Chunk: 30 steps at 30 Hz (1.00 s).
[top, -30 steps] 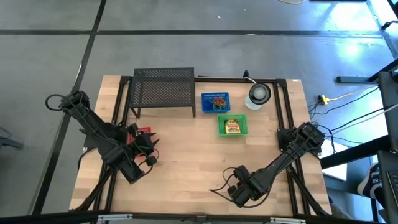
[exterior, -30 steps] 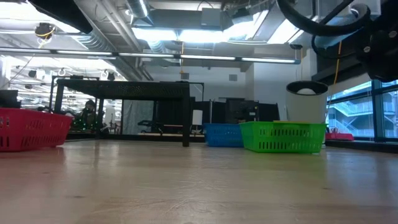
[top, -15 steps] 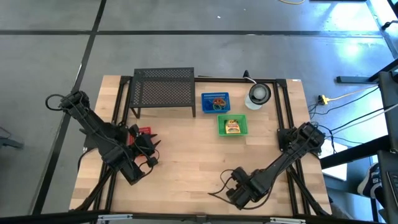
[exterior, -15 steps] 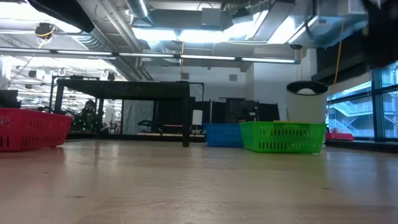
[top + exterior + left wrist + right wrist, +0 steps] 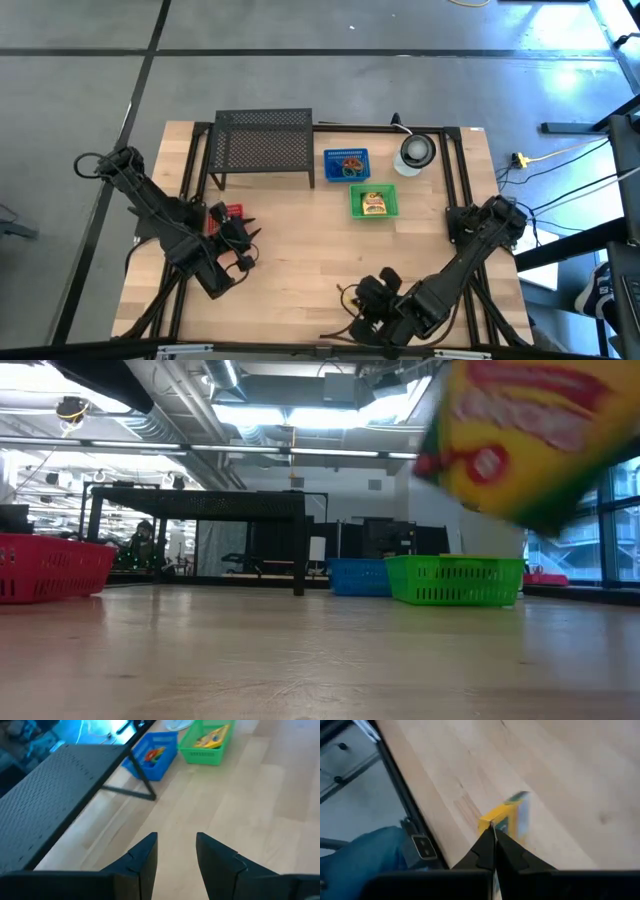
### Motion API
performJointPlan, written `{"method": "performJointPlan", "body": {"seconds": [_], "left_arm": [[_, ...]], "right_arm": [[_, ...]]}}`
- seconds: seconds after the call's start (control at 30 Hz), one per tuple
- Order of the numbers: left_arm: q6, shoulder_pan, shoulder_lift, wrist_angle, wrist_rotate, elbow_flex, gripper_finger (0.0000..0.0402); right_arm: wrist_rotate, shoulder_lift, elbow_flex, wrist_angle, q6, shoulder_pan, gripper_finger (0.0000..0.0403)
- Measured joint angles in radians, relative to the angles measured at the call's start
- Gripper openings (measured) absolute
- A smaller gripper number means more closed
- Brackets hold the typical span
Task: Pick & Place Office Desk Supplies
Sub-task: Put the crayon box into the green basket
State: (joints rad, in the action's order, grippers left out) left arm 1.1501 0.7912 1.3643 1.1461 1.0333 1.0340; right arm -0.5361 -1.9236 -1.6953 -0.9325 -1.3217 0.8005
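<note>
Pickup was the step in hand: the right gripper (image 5: pixel 492 837), down at six o'clock by the table's (image 5: pixel 300 250) near edge, had its fingers pinched on a yellow-green box (image 5: pixel 509 816), which loomed close in the low view. Next, by my judgement, came setting the box down on the table, close by. The left gripper (image 5: pixel 175 845) waited at nine o'clock, fingers parted, holding nothing.

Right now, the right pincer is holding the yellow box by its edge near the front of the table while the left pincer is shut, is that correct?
Not quite: the left pincer is open, its fingers apart in the left wrist view. The rest holds: the right pincer grips the yellow box by its edge near the table's front.
</note>
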Motion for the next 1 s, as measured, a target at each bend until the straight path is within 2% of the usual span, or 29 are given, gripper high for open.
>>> {"method": "performJointPlan", "body": {"seconds": [0.33,0.47,0.63,0.73,0.87,1.0], "left_arm": [[-0.417,-0.002,0.106,-0.287,0.021,-0.004,0.0130],[-0.526,-0.003,0.132,-0.365,0.015,-0.004,0.0132],[-0.547,-0.010,0.134,-0.391,0.014,-0.004,0.0136],[-0.546,-0.011,0.134,-0.391,0.010,-0.004,0.0134],[-0.546,-0.015,0.134,-0.391,0.005,-0.004,0.0128],[-0.545,-0.015,0.134,-0.391,0.003,-0.004,0.0124]], "right_arm": [[-0.094,0.001,-0.040,-0.010,0.192,-0.007,0.0003],[-0.209,0.001,-0.040,-0.010,0.261,-0.007,0.0007],[-0.407,0.002,-0.040,-0.009,0.290,-0.007,0.0008],[-0.480,0.002,-0.040,0.002,0.290,-0.015,0.0009],[-0.477,0.003,-0.040,0.002,0.289,-0.036,0.0009],[-0.423,0.004,-0.040,0.000,0.289,-0.063,0.0010]]}}
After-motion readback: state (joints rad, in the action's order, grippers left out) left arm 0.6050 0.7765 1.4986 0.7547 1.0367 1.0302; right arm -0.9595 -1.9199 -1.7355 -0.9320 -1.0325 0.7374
